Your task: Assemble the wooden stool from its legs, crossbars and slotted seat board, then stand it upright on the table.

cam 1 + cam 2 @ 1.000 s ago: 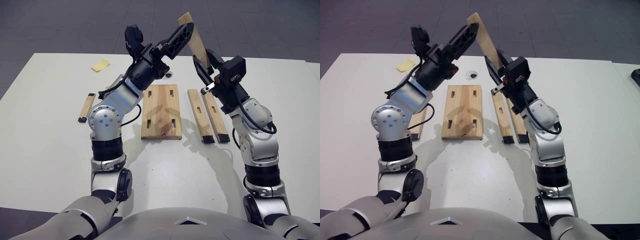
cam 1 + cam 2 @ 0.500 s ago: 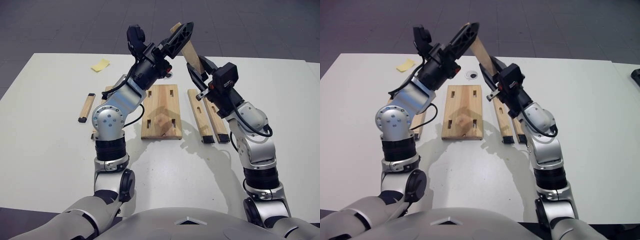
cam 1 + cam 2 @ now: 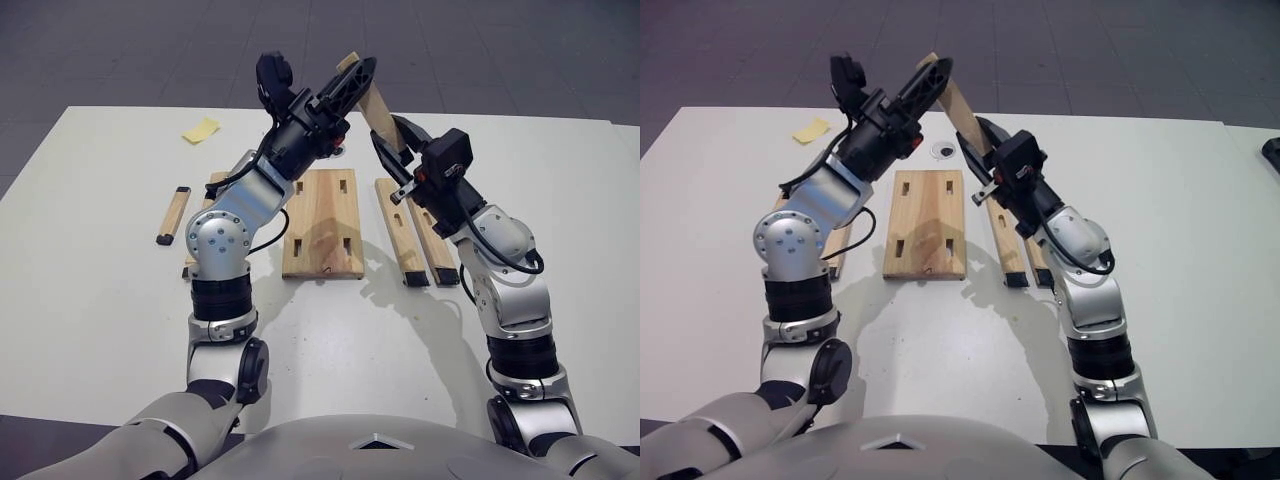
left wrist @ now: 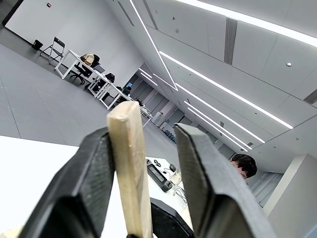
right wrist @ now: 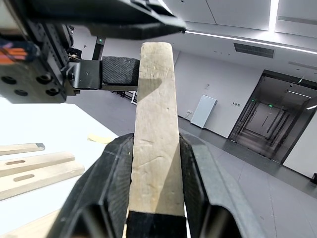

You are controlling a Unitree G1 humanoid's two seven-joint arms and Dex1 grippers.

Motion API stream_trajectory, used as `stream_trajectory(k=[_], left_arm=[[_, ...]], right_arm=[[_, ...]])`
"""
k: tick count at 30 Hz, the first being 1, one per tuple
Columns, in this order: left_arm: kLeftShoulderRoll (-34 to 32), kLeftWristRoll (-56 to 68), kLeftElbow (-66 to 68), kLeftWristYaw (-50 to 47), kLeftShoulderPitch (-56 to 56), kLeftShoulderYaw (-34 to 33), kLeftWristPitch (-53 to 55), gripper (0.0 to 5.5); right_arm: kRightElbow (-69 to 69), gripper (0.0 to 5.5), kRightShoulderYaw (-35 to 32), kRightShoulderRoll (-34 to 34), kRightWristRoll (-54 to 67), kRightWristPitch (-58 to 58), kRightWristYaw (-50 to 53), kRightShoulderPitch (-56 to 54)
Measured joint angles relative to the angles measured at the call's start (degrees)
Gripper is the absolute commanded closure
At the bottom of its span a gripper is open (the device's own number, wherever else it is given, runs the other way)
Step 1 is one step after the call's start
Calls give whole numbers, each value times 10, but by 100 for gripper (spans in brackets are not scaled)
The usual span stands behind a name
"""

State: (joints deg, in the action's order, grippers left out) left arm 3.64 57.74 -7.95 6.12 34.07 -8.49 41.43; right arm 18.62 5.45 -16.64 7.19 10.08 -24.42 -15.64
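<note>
- The seat board (image 3: pixel 323 223) lies flat at the middle of the white bench (image 3: pixel 90 300), with its four slots facing up.
- Just to its right, two legs (image 3: pixel 400 232) lie side by side, their dark ends toward the robot. The right arm crosses above their far ends.
- To the left, well apart from the board, lies a short bar (image 3: pixel 173 214). Between the two is another wooden piece, mostly hidden by the left arm and too covered to identify.
- Above the board's far edge, a raised leg (image 3: pixel 372 105) slants up and to the left. The right fingers (image 5: pixel 114 173) clamp it from both sides.
- The left fingers (image 4: pixel 84 168) straddle its top end, partly open. One finger touches the wood and the other stands off with a gap.
- Farther back, a yellow note (image 3: pixel 201 129) lies on the left, and a small round fitting (image 3: pixel 943 150) sits in the bench.
</note>
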Motion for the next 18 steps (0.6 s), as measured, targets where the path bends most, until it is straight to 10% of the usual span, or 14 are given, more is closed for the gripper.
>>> stream_trajectory(k=[18], left_arm=[[-21,-26,2,41,-7,8,-10,504]], right_arm=[[0,385,12,0,-5,-2,-6,5]])
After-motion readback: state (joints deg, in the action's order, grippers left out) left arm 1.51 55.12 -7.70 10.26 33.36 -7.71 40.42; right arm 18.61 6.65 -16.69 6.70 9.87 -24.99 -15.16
